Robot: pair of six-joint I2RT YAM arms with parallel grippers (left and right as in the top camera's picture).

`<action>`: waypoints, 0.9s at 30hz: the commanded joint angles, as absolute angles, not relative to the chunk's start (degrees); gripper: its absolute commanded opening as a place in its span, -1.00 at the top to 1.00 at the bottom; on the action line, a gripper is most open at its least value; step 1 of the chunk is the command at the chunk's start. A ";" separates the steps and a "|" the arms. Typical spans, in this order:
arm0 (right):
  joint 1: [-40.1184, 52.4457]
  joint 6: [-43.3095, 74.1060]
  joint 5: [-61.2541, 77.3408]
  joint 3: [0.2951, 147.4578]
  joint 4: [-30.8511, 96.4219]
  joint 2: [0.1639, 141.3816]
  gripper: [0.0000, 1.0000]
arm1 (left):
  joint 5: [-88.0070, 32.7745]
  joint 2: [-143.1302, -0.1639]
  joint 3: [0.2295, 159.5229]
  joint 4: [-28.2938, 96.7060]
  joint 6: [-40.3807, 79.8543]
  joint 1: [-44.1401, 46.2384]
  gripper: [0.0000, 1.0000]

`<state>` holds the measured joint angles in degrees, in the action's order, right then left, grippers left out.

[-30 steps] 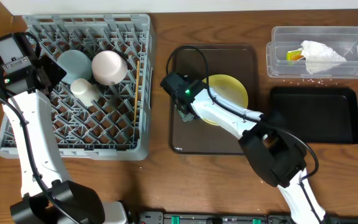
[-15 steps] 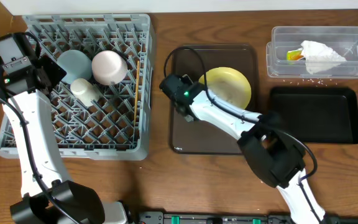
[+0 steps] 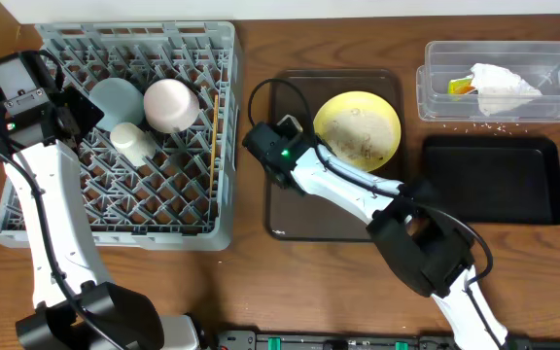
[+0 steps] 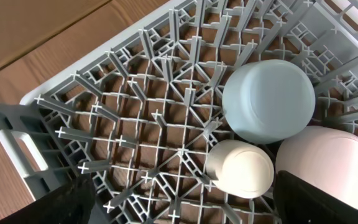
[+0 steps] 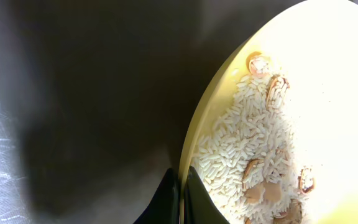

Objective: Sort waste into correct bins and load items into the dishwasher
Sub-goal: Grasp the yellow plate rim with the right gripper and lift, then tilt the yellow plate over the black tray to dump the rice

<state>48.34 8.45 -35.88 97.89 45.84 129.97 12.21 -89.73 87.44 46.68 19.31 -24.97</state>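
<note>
My right gripper [image 5: 182, 190] is shut on the rim of the pale yellow plate [image 3: 358, 129], held tilted above the dark brown serving tray [image 3: 285, 209]. Rice-like crumbs [image 5: 247, 155] lie on the plate. The grey dish rack [image 3: 134, 209] holds the light blue bowl [image 3: 117, 100], the pink bowl [image 3: 170, 104], the white cup [image 3: 134, 142] and the chopsticks [image 3: 215, 146]. My left gripper [image 4: 179, 211] is open above the rack's lattice floor, beside the cup [image 4: 240, 169]. The crumpled white wrapper [image 3: 499, 87] lies in the clear tub [image 3: 431, 92]. The black tray [image 3: 494, 180] is below the tub.
Rice crumbs [image 3: 474, 124] are scattered on the wooden table between the clear tub and the black tray. The right arm [image 3: 358, 190] stretches across the brown serving tray.
My right gripper has moved slightly right and lifted the yellow plate; the plate now sits higher and further right over the serving tray. The left arm has not moved.
</note>
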 commanded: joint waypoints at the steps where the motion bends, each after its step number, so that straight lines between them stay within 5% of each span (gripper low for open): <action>1: 48.51 8.36 -40.36 100.31 46.17 130.52 0.98 | 12.69 -89.93 87.59 46.92 19.40 -24.99 -0.83; 27: 31.51 31.35 -40.77 124.36 68.31 130.52 0.98 | 12.69 -89.93 87.59 46.92 19.40 -24.99 -0.84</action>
<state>34.48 25.98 -40.77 121.47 66.57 130.78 12.21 -89.73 87.44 46.68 19.31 -24.97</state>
